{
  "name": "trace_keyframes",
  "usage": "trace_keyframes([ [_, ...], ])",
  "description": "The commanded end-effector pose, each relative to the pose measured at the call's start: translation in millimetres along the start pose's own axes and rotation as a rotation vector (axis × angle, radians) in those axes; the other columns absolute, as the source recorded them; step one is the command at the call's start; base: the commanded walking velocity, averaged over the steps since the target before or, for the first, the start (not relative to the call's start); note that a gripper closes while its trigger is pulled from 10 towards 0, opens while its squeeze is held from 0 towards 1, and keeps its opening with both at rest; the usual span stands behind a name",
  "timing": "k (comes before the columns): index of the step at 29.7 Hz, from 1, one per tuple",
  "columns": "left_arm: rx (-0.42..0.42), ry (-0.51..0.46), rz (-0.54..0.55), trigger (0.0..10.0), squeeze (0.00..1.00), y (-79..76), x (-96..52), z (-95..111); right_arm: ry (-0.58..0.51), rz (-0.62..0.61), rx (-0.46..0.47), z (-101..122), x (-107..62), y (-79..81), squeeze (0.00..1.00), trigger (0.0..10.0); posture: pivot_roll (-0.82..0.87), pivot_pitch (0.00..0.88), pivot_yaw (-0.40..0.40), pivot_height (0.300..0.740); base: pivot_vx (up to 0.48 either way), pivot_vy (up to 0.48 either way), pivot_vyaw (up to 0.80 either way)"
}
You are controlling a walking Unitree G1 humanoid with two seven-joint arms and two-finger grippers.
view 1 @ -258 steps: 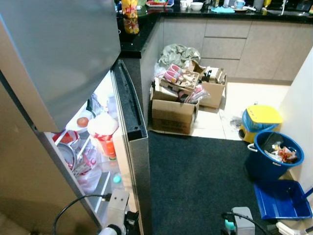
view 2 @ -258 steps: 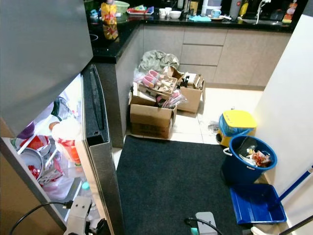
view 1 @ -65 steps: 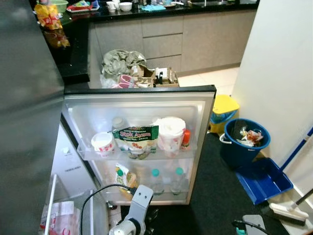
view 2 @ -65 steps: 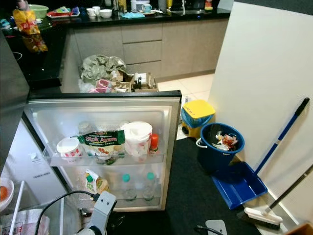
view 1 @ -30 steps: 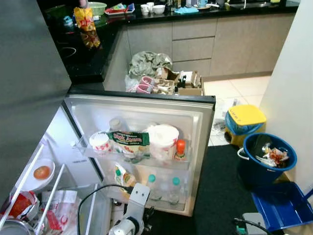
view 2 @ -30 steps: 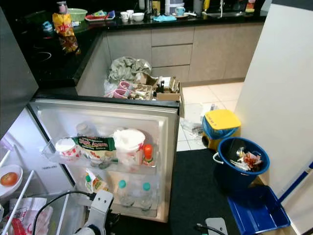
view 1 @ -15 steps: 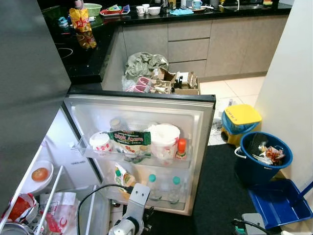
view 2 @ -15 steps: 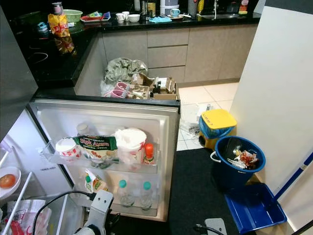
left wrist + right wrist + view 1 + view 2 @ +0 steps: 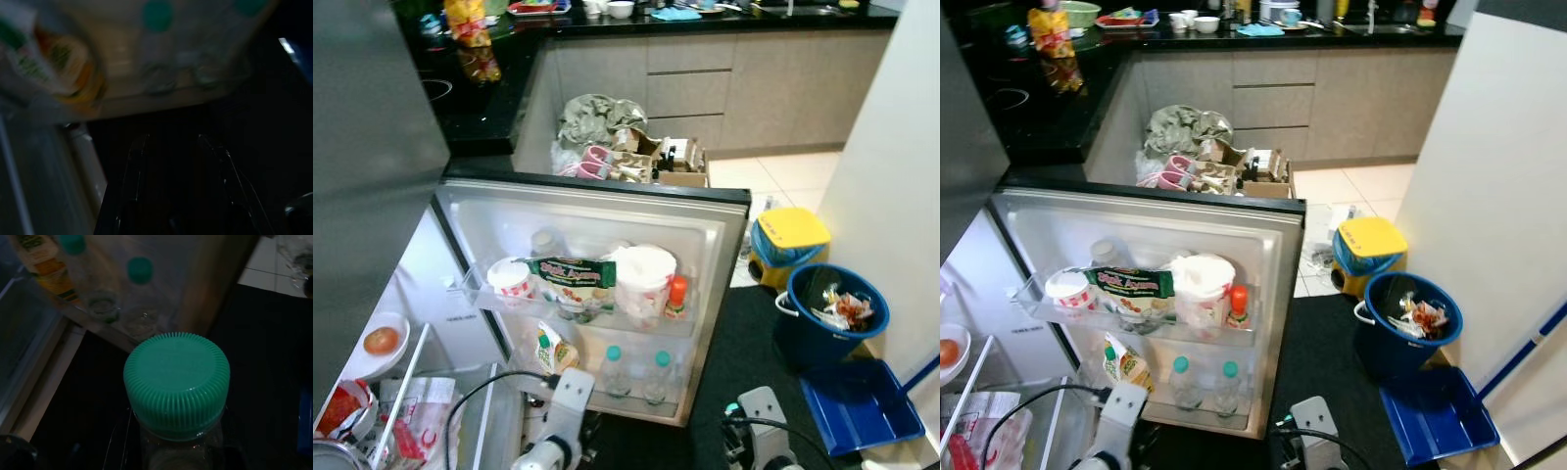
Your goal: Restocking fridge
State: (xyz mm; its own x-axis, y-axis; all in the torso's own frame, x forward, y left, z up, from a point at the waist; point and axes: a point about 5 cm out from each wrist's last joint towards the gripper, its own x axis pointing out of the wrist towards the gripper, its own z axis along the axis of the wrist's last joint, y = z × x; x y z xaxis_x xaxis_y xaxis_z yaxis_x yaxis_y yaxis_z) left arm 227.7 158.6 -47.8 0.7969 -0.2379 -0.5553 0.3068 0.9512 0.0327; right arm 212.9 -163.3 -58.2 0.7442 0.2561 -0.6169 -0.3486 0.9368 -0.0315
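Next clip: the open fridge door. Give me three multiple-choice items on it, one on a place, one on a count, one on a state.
1. Where does the red-capped bottle stand?
A. on the door's upper shelf
B. on the door's lower shelf
C. on the counter

2. How many green-capped bottles stand on the door's lower shelf?
A. none
B. two
C. five

3. What state is the right gripper in?
A. open and empty
B. shut on a spoon
C. holding a green-capped bottle

Answers: 1 A, it stands beside the white tub. 2 B, two green caps show side by side. 3 C, the right wrist view shows the bottle between the fingers.
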Motion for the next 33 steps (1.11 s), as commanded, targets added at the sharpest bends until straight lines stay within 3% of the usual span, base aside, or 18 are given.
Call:
trace_keyframes([
  [1,0.01,-0.009,0.015,10.0,0.0,5.7,-2.5,-0.5,-0.001,0.009,0.004,0.2,0.6,1.8,0.0,10.0,-0.04,0.024,-0.023,0.734,0.0,0.0,0.0],
  [7,0.026,-0.008,-0.003,10.0,0.0,4.2,-2.4,-0.4,-0.102,0.045,0.058,15.4,2.6,0.1,0.0,10.0,-0.05,0.025,-0.004,0.734,0.0,0.0,0.0],
  [9,0.03,-0.01,-0.016,10.0,0.0,1.1,-0.8,1.3,-0.182,0.095,0.074,33.0,5.3,-2.5,0.0,10.0,-0.06,0.026,0.004,0.734,0.0,0.0,0.0],
  [11,0.032,-0.011,-0.02,10.0,0.0,0.3,-0.4,1.7,-0.208,0.104,0.072,39.1,5.9,-4.3,0.0,10.0,-0.06,0.027,0.012,0.734,0.0,0.0,0.0],
  [12,0.037,-0.012,-0.029,10.0,0.0,-1.4,0.5,3.0,-0.257,0.101,0.038,53.6,7.0,-11.5,0.0,10.0,-0.07,0.028,0.019,0.734,0.0,0.0,0.0],
  [14,0.037,-0.012,-0.029,10.0,0.0,-1.4,0.5,3.0,-0.257,0.101,0.038,53.6,7.0,-11.5,0.0,10.0,-0.07,0.028,0.019,0.734,0.0,0.0,0.0],
  [16,0.047,-0.014,-0.043,10.0,0.0,-3.4,2.1,5.2,-0.329,0.096,0.007,79.6,8.2,-27.5,0.0,10.0,-0.07,0.03,0.026,0.734,0.0,0.0,0.0],
  [21,0.053,-0.016,-0.046,10.0,0.0,-2.7,3.0,7.4,-0.394,0.085,0.032,102.0,6.5,-45.5,0.0,10.0,-0.08,0.03,0.027,0.734,0.0,0.0,0.0],
  [22,0.056,-0.015,-0.046,10.0,0.0,-1.3,3.0,7.7,-0.419,0.063,0.046,111.6,4.1,-57.7,0.0,10.0,-0.08,0.03,0.027,0.734,0.0,0.0,0.0],
  [24,0.056,-0.015,-0.046,10.0,0.0,-1.3,3.0,7.7,-0.419,0.063,0.046,111.6,4.1,-57.7,0.0,10.0,-0.08,0.03,0.027,0.734,0.0,0.0,0.0],
  [26,0.06,-0.013,-0.046,10.0,0.0,-0.8,3.0,7.7,-0.424,-0.047,0.005,123.3,-0.6,-79.1,0.0,10.0,-0.08,0.031,0.028,0.734,0.0,0.0,0.0],
  [28,0.06,-0.013,-0.047,10.0,0.0,-0.8,3.0,7.7,-0.423,-0.073,-0.011,125.3,-1.6,-83.0,0.0,10.0,-0.08,0.031,0.028,0.734,0.0,0.0,0.0],
  [33,0.065,-0.012,-0.052,10.0,0.0,-1.7,3.2,7.7,-0.42,-0.276,-0.066,138.3,-9.9,-110.2,0.0,10.0,-0.08,0.033,0.029,0.734,0.0,0.0,0.0],
])
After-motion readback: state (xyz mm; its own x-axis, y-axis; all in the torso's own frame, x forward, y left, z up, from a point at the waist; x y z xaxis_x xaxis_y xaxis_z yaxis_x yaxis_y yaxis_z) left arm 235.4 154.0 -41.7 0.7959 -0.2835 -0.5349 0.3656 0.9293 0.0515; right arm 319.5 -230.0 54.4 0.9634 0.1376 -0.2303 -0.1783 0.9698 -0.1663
